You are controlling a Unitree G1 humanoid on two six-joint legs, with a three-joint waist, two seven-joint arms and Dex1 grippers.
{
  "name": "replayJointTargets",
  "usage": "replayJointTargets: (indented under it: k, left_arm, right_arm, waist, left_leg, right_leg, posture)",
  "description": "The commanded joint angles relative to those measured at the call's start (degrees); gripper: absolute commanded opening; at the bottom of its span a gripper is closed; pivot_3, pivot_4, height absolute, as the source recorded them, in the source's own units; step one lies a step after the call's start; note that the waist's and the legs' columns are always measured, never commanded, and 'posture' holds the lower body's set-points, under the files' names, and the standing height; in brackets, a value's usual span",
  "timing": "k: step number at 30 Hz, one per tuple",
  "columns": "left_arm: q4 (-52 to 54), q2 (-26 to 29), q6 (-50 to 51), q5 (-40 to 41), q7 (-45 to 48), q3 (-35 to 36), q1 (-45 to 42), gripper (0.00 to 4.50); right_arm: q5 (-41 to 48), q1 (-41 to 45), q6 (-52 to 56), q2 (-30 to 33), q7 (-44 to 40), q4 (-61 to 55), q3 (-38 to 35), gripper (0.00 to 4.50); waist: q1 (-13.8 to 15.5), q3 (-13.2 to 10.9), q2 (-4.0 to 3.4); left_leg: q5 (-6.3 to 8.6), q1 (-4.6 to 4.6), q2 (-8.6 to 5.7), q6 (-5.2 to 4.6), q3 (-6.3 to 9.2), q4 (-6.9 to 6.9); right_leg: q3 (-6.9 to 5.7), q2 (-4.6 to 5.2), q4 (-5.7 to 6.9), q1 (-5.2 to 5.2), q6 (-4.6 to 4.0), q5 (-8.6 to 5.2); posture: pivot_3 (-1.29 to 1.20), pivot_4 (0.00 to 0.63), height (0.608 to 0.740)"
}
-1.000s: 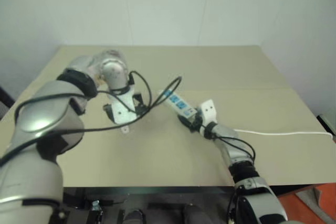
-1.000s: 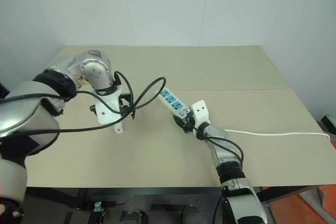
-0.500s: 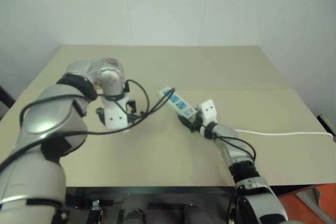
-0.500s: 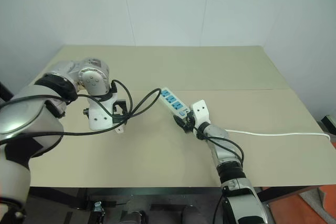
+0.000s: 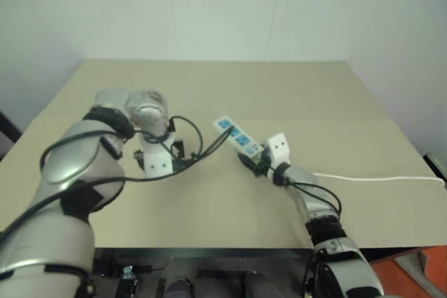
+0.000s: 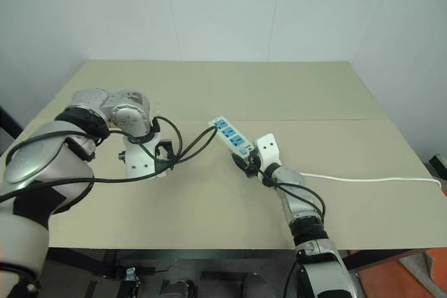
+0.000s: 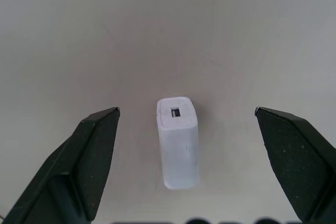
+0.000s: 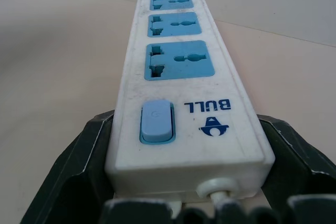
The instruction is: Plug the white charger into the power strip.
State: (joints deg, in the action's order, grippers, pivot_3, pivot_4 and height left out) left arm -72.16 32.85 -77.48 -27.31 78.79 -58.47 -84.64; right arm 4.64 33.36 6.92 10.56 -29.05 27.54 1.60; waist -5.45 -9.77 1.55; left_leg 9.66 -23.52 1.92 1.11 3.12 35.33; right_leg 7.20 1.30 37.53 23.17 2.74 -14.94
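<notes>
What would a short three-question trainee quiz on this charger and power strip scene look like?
1. True or false: the white charger lies on the table between the open jaws of the left gripper.
2. Which end of the power strip does the right gripper clasp? A) the cord and switch end B) the far socket end
3. Fill in: the strip shows ___ blue sockets.

Key: 1 true; 2 A; 3 three.
</notes>
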Motion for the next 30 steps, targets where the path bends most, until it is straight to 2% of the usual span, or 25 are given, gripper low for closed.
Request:
replayJointTargets:
  k: [1,25,30]
  left_arm:
    - [-0.43,-0.24,-0.42,-3.32,-3.37,1.95,-0.20,4.50]
    - [-2.36,-1.23,2.22,-22.91,-22.64,1.24,0.29,4.50]
    - [-2.62,-1.61,2.92,-25.31,-26.30,1.13,0.63,2.97]
  right_arm:
    - [-0.33,-1.15,1.64,0.41,0.28,-0.70,0.48,3.44]
    - [-0.99,-2.28,1.94,1.05,0.74,-1.65,1.44,3.44]
    - [-0.99,-2.25,1.92,1.18,0.89,-1.44,1.39,3.44]
  waist:
    - [0.02,0.00,0.00]
    - [0.05,0.00,0.00]
    - [0.12,0.01,0.01]
  left_leg:
    - [0.00,0.00,0.00,0.00,0.00,0.00]
    - [0.00,0.01,-0.01,0.00,0.00,0.00]
    - [0.00,0.01,-0.02,0.00,0.00,0.00]
  right_leg:
    - [0.00,0.00,0.00,0.00,0.00,0.00]
    - [-0.02,0.01,0.01,-0.01,0.00,0.00]
    - [-0.02,0.02,0.02,-0.01,0.00,0.00]
  posture:
    - [0.00,0.150,0.740]
    - [0.00,0.150,0.740]
    - [0.00,0.150,0.740]
